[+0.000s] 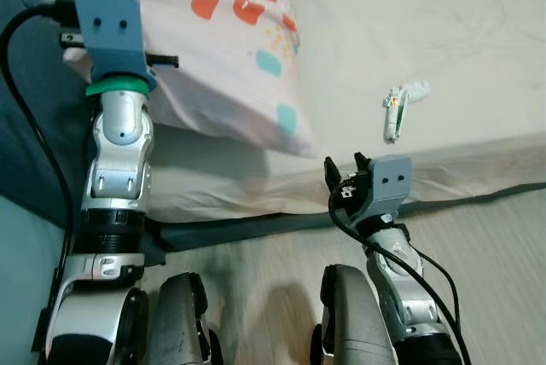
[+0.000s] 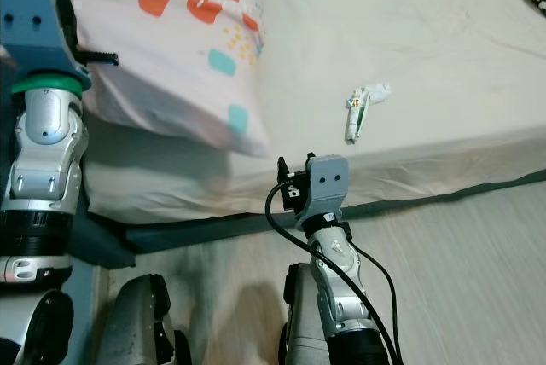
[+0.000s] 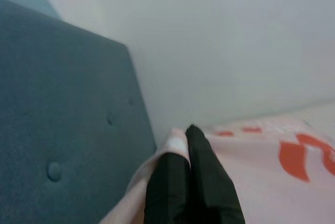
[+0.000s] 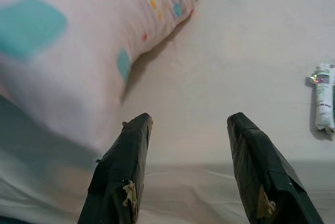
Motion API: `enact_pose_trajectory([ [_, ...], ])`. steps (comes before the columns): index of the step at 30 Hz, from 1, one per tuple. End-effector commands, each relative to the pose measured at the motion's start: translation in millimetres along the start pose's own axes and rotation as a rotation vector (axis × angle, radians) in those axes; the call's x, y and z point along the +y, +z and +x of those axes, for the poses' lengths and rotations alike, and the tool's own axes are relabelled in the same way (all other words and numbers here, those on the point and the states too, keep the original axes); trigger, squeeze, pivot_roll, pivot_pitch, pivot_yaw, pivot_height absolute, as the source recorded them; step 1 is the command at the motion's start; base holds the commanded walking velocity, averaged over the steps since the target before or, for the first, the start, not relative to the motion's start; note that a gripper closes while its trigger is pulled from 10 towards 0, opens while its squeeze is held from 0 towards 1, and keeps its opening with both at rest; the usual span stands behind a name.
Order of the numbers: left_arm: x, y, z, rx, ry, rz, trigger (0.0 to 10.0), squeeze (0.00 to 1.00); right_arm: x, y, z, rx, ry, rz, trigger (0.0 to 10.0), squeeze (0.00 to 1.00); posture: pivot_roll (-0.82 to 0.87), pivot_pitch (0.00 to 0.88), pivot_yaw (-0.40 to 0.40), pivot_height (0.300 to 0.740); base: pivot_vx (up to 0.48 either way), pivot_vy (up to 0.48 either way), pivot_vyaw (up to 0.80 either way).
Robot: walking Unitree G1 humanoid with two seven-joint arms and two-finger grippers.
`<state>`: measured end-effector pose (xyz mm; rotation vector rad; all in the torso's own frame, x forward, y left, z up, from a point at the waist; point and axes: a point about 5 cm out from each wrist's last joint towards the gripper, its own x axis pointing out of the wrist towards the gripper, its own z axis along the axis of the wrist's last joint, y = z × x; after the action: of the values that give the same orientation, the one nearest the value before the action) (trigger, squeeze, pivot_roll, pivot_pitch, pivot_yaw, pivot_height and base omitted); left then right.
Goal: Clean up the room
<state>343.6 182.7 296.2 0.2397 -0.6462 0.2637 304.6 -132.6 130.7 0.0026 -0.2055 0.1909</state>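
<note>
Left end effector (image 3: 191, 182) pinching pillow (image 1: 230, 49) edge

**Layout about the two claws**

Left gripper (image 3: 189, 145) pinches the pillow (image 1: 230, 49) corner, headboard (image 3: 57, 119) just beside it. Pillow lies on the bed (image 1: 444, 32), ahead and left of the right gripper (image 4: 186, 166). Small tube (image 1: 394, 113) lies ahead-right of it, well apart from the pillow.

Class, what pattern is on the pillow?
The pillow is pale pink with red, teal and yellow shapes; left eye view.

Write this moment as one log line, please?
left gripper: shut on pillow corner | right gripper: open, at bed edge | wrapper: on bed
</note>
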Motion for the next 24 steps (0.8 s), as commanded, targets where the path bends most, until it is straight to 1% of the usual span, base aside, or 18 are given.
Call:
enact_pose_trajectory([
  [1, 1.8, 15.5, -2.4, -0.077, -0.028, 0.031, 0.0, 0.0, -1.1, -6.8, -4.4, 0.028, -0.003, 0.003, 10.0, 0.0, -0.03, 0.181, 0.062, 0.57, 0.0, 0.0, 0.0],
  [3, -3.4, 19.1, -12.6, -0.097, -0.124, 0.031, 0.0, 0.0, -1.6, -7.3, -4.7, 0.03, -0.003, 0.002, 10.0, 0.0, -0.02, 0.185, 0.061, 0.57, 0.0, 0.0, 0.0],
  [4, -3.4, 19.1, -12.6, -0.097, -0.124, 0.031, 0.0, 0.0, -1.6, -7.3, -4.7, 0.03, -0.003, 0.002, 10.0, 0.0, -0.02, 0.185, 0.061, 0.57, 0.0, 0.0, 0.0],
  [5, -7.1, 20.9, -19.0, -0.107, -0.171, 0.024, 0.0, 0.0, -1.5, -7.7, -4.7, 0.031, -0.003, 0.003, 10.0, 0.0, -0.02, 0.186, 0.06, 0.57, 0.0, 0.0, 0.0],
  [6, -7.1, 20.9, -19.0, -0.107, -0.171, 0.024, 0.0, 0.0, -1.5, -7.7, -4.7, 0.031, -0.003, 0.003, 10.0, 0.0, -0.02, 0.186, 0.06, 0.57, 0.0, 0.0, 0.0],
  [8, -19.9, 27.6, -37.6, -0.137, -0.301, -0.012, 0.0, 0.0, -0.5, -8.4, -4.0, 0.033, 0.0, 0.004, 10.0, 0.0, -0.02, 0.187, 0.06, 0.57, 0.0, 0.0, 0.0],
  [9, -19.9, 27.6, -37.6, -0.137, -0.301, -0.012, 0.0, 0.0, -0.5, -8.4, -4.0, 0.033, 0.0, 0.004, 10.0, 0.0, -0.02, 0.187, 0.06, 0.57, 0.0, 0.0, 0.0],
  [11, -28.9, 35.8, -51.3, -0.172, -0.392, -0.051, 0.0, 0.0, 0.3, -8.6, -3.1, 0.034, 0.002, 0.005, 10.0, 0.0, -0.02, 0.187, 0.057, 0.57, 0.0, 0.0, 0.0],
  [12, -28.9, 35.8, -51.3, -0.172, -0.392, -0.051, 0.0, 0.0, 0.3, -8.6, -3.1, 0.034, 0.002, 0.005, 10.0, 0.0, -0.02, 0.187, 0.057, 0.57, 0.0, 0.0, 0.0],
  [14, -39.9, 44.5, -64.0, -0.211, -0.547, -0.088, 0.0, 0.0, 0.3, -8.7, -2.6, 0.035, 0.005, 0.004, 10.0, 0.0, -0.02, 0.186, 0.052, 0.57, 0.0, 0.0, 0.0],
  [15, -39.9, 44.5, -64.0, -0.211, -0.547, -0.088, 0.0, 0.0, 0.3, -8.7, -2.6, 0.035, 0.005, 0.004, 10.0, 0.0, -0.02, 0.186, 0.052, 0.57, 0.0, 0.0, 0.0],
  [17, -48.0, 46.1, -73.8, -0.211, -0.693, -0.099, 0.0, 0.0, -0.2, -9.0, -2.6, 0.036, 0.007, 0.002, 10.0, 0.0, -0.01, 0.185, 0.052, 0.57, 0.0, 0.0, 0.0],
  [18, -49.6, 45.6, -76.4, -0.217, -0.73, -0.091, 0.0, 0.0, -0.4, -9.1, -2.6, 0.037, 0.007, 0.001, 10.0, 0.0, -0.01, 0.185, 0.052, 0.57, 0.0, 0.0, 0.0],
  [20, -49.6, 45.6, -76.4, -0.217, -0.73, -0.091, 0.0, 0.0, -0.4, -9.1, -2.6, 0.037, 0.007, 0.001, 10.0, 0.0, -0.01, 0.185, 0.052, 0.57, 0.0, 0.0, 0.0],
  [21, -51.9, 41.5, -77.8, -0.184, -0.76, -0.091, 0.0, 0.0, -0.9, -9.1, -2.4, 0.037, 0.006, 0.0, 10.0, 0.0, -0.02, 0.181, 0.055, 0.57, 0.0, 0.0, 0.0],
  [22, -55.4, 34.7, -80.5, -0.16, -0.793, -0.062, 0.0, 0.0, -1.0, -9.1, -1.9, 0.036, 0.004, 0.0, 10.0, 0.0, -0.02, 0.18, 0.057, 0.57, 0.0, 0.0, 0.0],
  [23, -55.4, 34.7, -80.5, -0.16, -0.793, -0.062, 0.0, 0.0, -1.0, -9.1, -1.9, 0.036, 0.004, 0.0, 10.0, 0.0, -0.02, 0.18, 0.057, 0.57, 0.0, 0.0, 0.0],
  [24, -63.0, 22.1, -86.9, -0.094, -0.862, -0.017, 0.0, 0.0, -1.1, -9.1, -1.6, 0.035, 0.002, 0.0, 10.0, 0.0, -0.02, 0.177, 0.058, 0.57, 0.0, 0.0, 0.0],
])
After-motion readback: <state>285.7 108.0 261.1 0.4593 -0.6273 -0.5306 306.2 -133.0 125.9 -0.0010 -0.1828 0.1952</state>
